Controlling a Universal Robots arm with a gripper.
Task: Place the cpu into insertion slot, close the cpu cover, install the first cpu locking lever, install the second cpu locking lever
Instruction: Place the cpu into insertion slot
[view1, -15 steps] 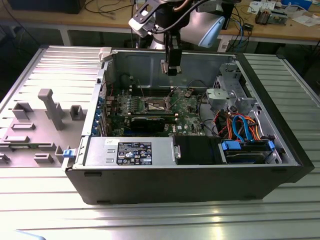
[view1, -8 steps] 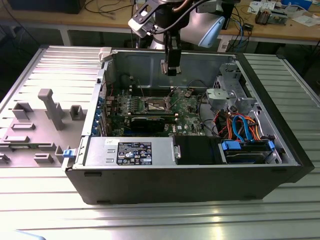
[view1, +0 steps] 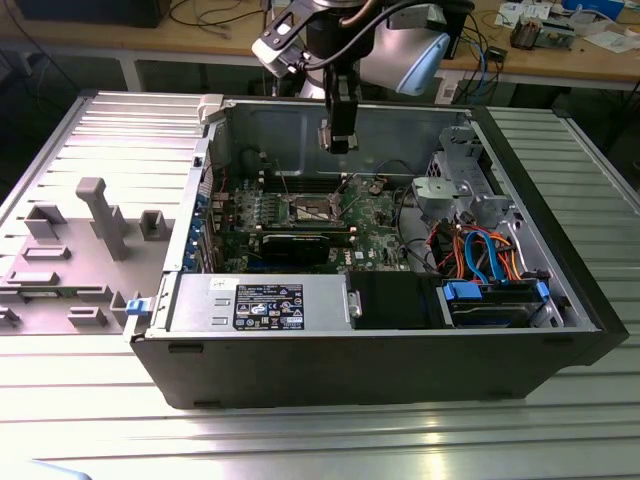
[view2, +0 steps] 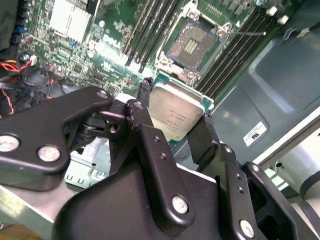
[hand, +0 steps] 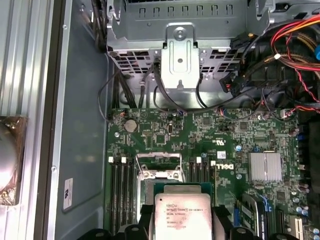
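in the exterior view the gripper (view1: 338, 140) hangs over the open computer case (view1: 520, 330), above the green board (view1: 375, 215) and close to the case's far wall.

in the second wrist view the gripper (view2: 174, 114) is clamped on the cpu (view2: 175, 117), with its black fingers (view2: 145, 95) pressed on two opposite edges. the cpu is held in the air, clear of the board, with its silver top facing the camera. the insertion slot (view2: 192, 42) lies uncovered beyond it, its dark centre showing between rows of long black memory slots (view2: 150, 30).

in the first wrist view the cpu (hand: 182, 215) sits between the fingers (hand: 146, 215) over the green board (hand: 200, 135). just past it the cpu cover (hand: 159, 156), a thin metal frame, stands open.
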